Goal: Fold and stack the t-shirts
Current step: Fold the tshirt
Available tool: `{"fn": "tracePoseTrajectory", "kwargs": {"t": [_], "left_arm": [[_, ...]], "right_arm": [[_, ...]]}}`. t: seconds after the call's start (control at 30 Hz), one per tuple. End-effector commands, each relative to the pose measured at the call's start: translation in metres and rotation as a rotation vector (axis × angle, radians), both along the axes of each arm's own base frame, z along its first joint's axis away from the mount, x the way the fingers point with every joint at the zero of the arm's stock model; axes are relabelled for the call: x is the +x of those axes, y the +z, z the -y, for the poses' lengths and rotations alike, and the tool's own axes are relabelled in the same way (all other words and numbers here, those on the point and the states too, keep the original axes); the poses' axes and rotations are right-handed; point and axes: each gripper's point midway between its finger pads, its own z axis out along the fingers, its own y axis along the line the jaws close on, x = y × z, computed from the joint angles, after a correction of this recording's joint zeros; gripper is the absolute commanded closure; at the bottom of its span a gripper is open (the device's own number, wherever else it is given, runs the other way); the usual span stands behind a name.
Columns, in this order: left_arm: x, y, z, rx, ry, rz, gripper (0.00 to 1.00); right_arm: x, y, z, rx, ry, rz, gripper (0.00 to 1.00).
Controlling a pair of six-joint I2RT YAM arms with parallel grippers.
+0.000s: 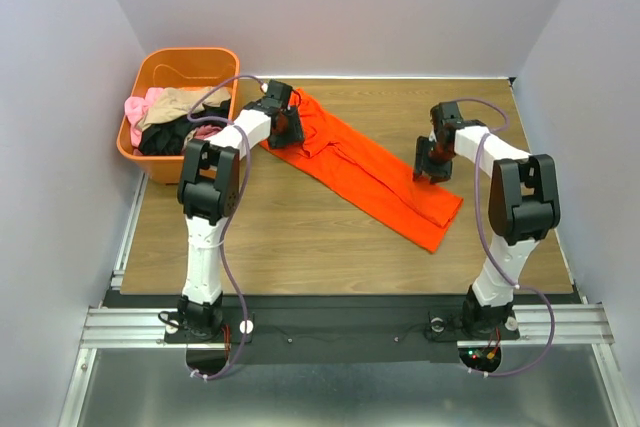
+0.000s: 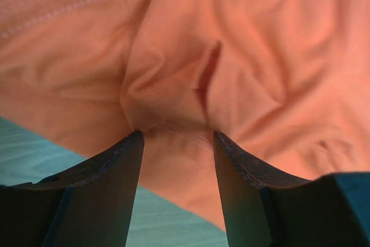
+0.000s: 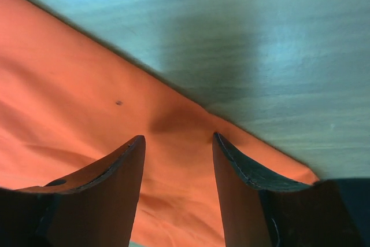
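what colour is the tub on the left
Orange: the tub shows best in the top external view.

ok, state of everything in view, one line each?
orange t-shirt: lying on table as a long strip, rumpled at far end
left hand: open, tips at rumpled cloth
right hand: open, over shirt's edge
tub: holds pink, tan, black clothes

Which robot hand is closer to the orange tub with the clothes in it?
The left. The left gripper rests on the orange shirt close beside the tub; the right gripper is near the shirt's other end, far across the table.
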Motion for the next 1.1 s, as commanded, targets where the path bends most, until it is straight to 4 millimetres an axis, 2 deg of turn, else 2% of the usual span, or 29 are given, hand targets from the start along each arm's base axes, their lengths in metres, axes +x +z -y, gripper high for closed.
{"fn": "tracePoseTrajectory", "kwargs": {"t": [0.0,0.2,0.27,0.3,0.37,0.4,0.43,0.47,0.5,0.53,0.6,0.63,0.7,0.77,0.93,1.07], "left_arm": [[0.005,-0.005,-0.004,0.014,0.022,-0.010,0.37],[0.020,-0.022,0.001,0.026,0.010,-0.024,0.37],[0.027,-0.019,0.004,0.027,-0.001,-0.005,0.37],[0.029,-0.024,0.008,0.025,-0.012,-0.009,0.37],[0.039,-0.014,0.015,0.019,-0.031,0.023,0.37],[0.041,-0.019,0.019,0.019,-0.043,0.017,0.37],[0.050,-0.007,0.024,0.008,-0.047,0.047,0.37],[0.052,-0.013,0.028,0.005,-0.057,0.041,0.37],[0.056,-0.009,0.033,-0.005,-0.065,0.053,0.37],[0.065,0.003,0.039,-0.025,-0.072,0.086,0.37],[0.071,0.000,0.050,-0.048,-0.093,0.092,0.37],[0.077,0.010,0.059,-0.064,-0.105,0.125,0.37],[0.080,0.007,0.071,-0.089,-0.133,0.133,0.37],[0.086,0.013,0.083,-0.119,-0.152,0.168,0.37],[0.087,0.013,0.110,-0.200,-0.206,0.195,0.37],[0.093,0.020,0.132,-0.244,-0.241,0.255,0.37]], "right_arm": [[-0.006,-0.006,-0.001,0.022,0.019,0.010,0.44],[-0.034,-0.025,-0.007,0.064,0.020,-0.066,0.44],[-0.039,-0.026,-0.008,0.076,0.020,-0.075,0.44],[-0.044,-0.027,-0.012,0.096,0.025,-0.087,0.44],[-0.054,-0.029,-0.017,0.131,0.024,-0.113,0.44],[-0.057,-0.028,-0.023,0.158,0.029,-0.122,0.44],[-0.064,-0.031,-0.024,0.167,0.020,-0.140,0.44],[-0.068,-0.031,-0.028,0.171,0.027,-0.150,0.44],[-0.071,-0.030,-0.031,0.175,0.034,-0.153,0.44],[-0.077,-0.033,-0.033,0.174,0.038,-0.171,0.44],[-0.083,-0.034,-0.041,0.184,0.054,-0.188,0.44],[-0.087,-0.035,-0.045,0.196,0.059,-0.201,0.44],[-0.094,-0.036,-0.056,0.195,0.086,-0.212,0.44],[-0.097,-0.035,-0.063,0.191,0.102,-0.215,0.44],[-0.109,-0.033,-0.091,0.196,0.163,-0.228,0.44],[-0.116,-0.031,-0.114,0.202,0.197,-0.235,0.44]]}}
